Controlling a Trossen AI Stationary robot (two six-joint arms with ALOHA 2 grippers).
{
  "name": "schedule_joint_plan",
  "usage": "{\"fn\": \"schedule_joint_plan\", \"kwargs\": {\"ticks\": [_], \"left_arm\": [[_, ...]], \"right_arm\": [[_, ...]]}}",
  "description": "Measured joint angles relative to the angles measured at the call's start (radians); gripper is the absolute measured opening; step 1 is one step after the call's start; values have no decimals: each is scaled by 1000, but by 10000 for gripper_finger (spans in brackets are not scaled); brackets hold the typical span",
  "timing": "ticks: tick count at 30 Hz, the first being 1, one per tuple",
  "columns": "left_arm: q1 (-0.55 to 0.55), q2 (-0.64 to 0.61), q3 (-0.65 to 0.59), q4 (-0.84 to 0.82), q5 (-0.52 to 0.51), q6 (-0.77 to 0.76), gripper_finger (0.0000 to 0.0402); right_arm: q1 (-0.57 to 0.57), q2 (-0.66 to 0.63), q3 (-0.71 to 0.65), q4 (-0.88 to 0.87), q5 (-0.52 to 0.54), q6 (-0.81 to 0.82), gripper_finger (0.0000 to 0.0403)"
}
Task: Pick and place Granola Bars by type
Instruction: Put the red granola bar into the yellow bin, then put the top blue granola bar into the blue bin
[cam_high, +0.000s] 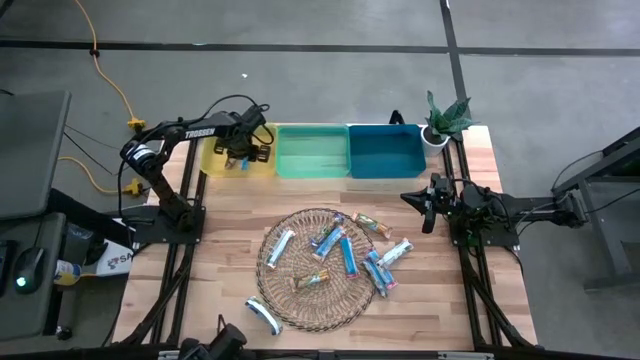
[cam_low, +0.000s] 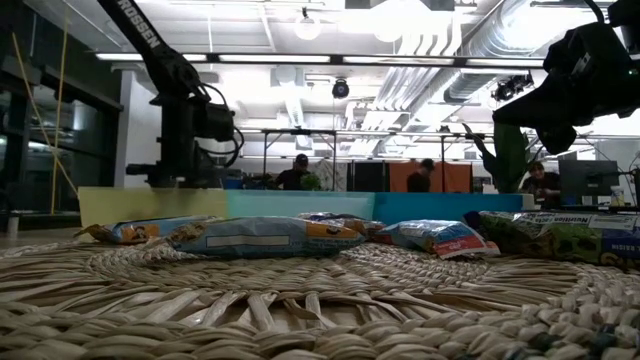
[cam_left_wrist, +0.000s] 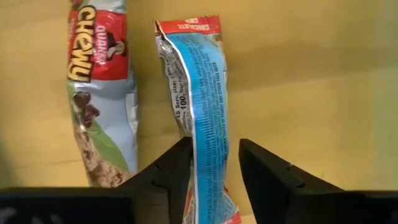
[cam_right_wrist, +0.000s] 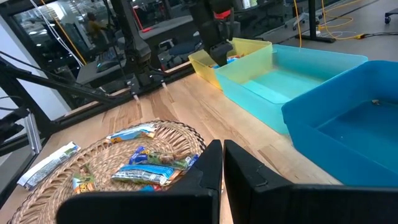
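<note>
The left claw (cam_high: 240, 152) hangs low inside the yellow bin (cam_high: 262, 168) at the back of the bench (cam_high: 230, 225). Its two fingers (cam_left_wrist: 166, 177) stand apart on either side of a blue-wrapped granola bar (cam_left_wrist: 202, 112) that lies flat on the bin's floor. There is a sliver of space between each finger and the wrapper, so the grip looks released, not clamped. Just beside that bar lies a second one (cam_left_wrist: 99, 93), pale blue with a red label, roughly parallel to it.

Next to the yellow bin sit a green bin (cam_high: 312, 152) and then a blue bin (cam_high: 386, 152) in a row along the back edge; a small potted plant (cam_high: 441, 122) stands at the far corner by the blue one.

The rest of the granola bars (cam_high: 348, 256) are scattered over a round wicker mat (cam_high: 315, 270) in the middle of the bench, blue ones and pale ones mixed together, a couple reaching past its rim. One pale bar (cam_high: 264, 314) lies off the mat near the front edge.

The right claw (cam_high: 428, 203) waits above the bench's right side, near the blue bin, fingers clenched together on nothing.

People are in the room beyond the bench.
</note>
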Motion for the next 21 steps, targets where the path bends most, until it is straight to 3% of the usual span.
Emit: {"fn": "schedule_joint_plan", "kwargs": {"ticks": [11, 16, 21], "left_arm": [[0, -27, 19, 1, -9, 34, 221], [0, -109, 76, 9, -29, 131, 225], [0, -222, 131, 25, 69, 266, 225]], "right_arm": [[0, 0, 0, 0, 0, 0, 0], [0, 0, 0, 0, 0, 0, 0], [0, 0, 0, 0, 0, 0, 0]]}}
